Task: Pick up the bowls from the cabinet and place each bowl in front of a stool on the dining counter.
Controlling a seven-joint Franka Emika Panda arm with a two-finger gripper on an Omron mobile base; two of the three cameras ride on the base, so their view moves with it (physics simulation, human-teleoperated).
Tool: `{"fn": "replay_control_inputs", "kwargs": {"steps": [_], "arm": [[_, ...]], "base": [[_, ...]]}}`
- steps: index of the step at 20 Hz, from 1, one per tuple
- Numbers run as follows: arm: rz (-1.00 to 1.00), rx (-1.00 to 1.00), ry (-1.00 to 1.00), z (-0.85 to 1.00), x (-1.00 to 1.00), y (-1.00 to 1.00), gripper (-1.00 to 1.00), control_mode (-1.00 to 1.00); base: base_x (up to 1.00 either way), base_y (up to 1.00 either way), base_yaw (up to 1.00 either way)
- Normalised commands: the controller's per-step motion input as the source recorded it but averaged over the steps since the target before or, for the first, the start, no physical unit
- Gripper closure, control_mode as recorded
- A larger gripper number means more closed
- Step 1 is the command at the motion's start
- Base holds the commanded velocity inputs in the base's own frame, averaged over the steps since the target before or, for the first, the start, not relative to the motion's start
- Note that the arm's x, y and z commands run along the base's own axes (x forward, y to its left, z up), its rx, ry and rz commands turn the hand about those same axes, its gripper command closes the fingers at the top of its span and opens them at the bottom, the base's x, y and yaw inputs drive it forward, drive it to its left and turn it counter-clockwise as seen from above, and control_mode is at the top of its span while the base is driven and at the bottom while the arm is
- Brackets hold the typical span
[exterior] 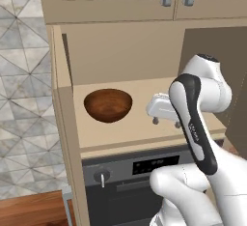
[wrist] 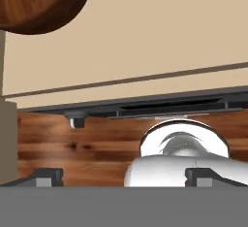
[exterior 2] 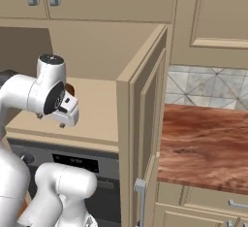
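1 wooden bowl point(exterior: 108, 105) sits on the cabinet point(exterior: 120, 123) shelf, left of the tool point(exterior: 166, 120), well apart from it. The tool hangs empty, jaws wide — good. Best swing left, line the jaws over the near rim, then descend squarely before closing.

Rendered frames, flat even lighting, no clear light source. Soft shading only: the beige wooden cabinet's tan interior point(exterior: 120, 51) goes darker toward its right side and under the top panel. Round dark brown wooden bowl point(exterior: 108, 105) has a mild sheen inside, no hard glare. Slight softness and blocky edges throughout. In the hand view the bowl looks blurry up close.
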Motion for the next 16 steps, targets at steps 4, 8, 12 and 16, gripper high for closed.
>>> {"fn": "replay_control_inputs", "kwargs": {"steps": [4, 8, 12, 16], "arm": [[-0.15, 0.0, 0.0, -0.06, 0.45, 0.09, -1.0, -1.0], [-0.14, 0.07, -0.13, -0.22, 0.43, 0.01, -1.0, -1.0], [-0.13, 0.12, -0.15, -0.03, 0.55, 0.21, -1.0, -1.0], [-0.08, 0.15, 0.0, 0.12, 0.58, 0.04, -1.0, -1.0]], "base": [[0.0, 0.0, 0.0], [0.0, 0.0, 0.0], [0.0, 0.0, 0.0], [0.0, 0.0, 0.0]]}}
